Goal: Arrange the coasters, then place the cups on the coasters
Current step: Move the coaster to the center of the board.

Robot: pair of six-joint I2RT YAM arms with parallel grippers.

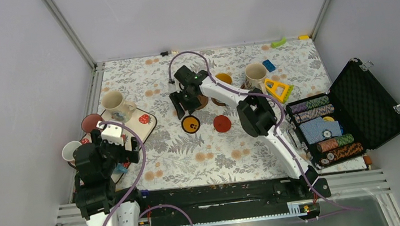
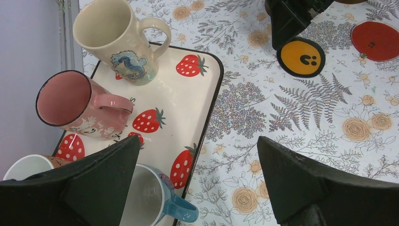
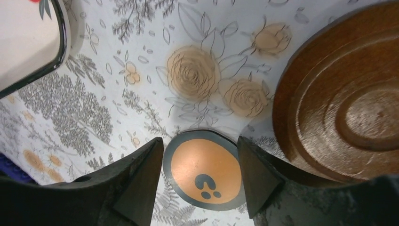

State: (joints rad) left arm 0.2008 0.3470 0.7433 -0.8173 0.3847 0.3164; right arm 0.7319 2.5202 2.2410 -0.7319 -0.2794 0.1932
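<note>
An orange coaster with a black rim (image 3: 204, 169) lies flat on the flowered cloth between the fingers of my right gripper (image 3: 200, 141). The jaws stand open on either side of it, close to its edge. A dark brown coaster (image 3: 343, 94) lies just to its right. A red coaster (image 1: 222, 123) sits beside the orange one (image 1: 190, 124). My left gripper (image 2: 198, 141) hovers wide open over the tray's right edge. Below it stand a cream cup (image 2: 117, 37), a pink cup (image 2: 80, 106), a white cup (image 2: 26, 167) and a blue cup (image 2: 155, 197). Another cream cup (image 1: 255, 75) stands at the back.
The strawberry tray (image 2: 188, 108) sits at the left edge with the cups on it. An open black case of poker chips (image 1: 351, 113) fills the right side. A yellow triangle toy (image 1: 277, 89) and a small blue block (image 1: 268, 65) lie near the back cup.
</note>
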